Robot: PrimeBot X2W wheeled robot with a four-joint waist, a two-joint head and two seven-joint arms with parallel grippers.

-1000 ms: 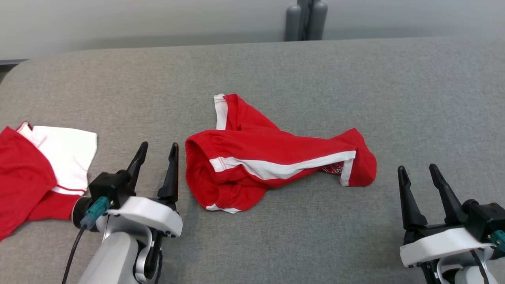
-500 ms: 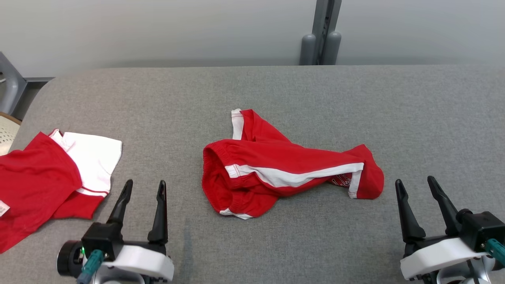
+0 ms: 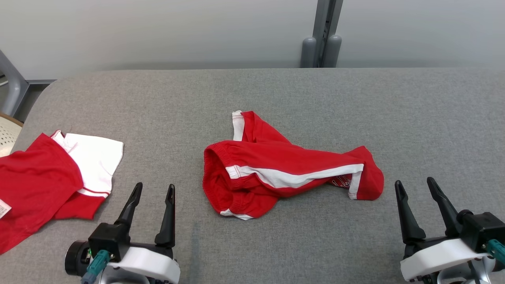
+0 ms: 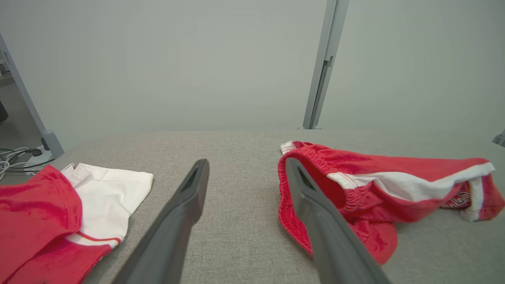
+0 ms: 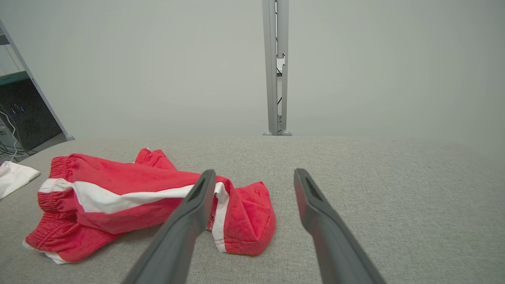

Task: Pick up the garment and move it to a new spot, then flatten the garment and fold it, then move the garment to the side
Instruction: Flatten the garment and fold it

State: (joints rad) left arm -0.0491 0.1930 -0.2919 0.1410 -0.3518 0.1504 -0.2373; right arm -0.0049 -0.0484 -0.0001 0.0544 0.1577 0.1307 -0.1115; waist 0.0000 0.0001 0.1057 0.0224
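Head view is showing the red shorts [image 3: 284, 173] lying crumpled in the middle of the worktop [image 3: 276, 90]. Left pincer [image 3: 154, 186] and right pincer [image 3: 414, 182] are hovering either side, fingers spread apart, gripping nothing.

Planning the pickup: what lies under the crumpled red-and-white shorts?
The crumpled red shorts with a white stripe rest on the grey fabric surface. A printed patch peeks out beneath the upper leg; whatever else the folds cover is hidden.
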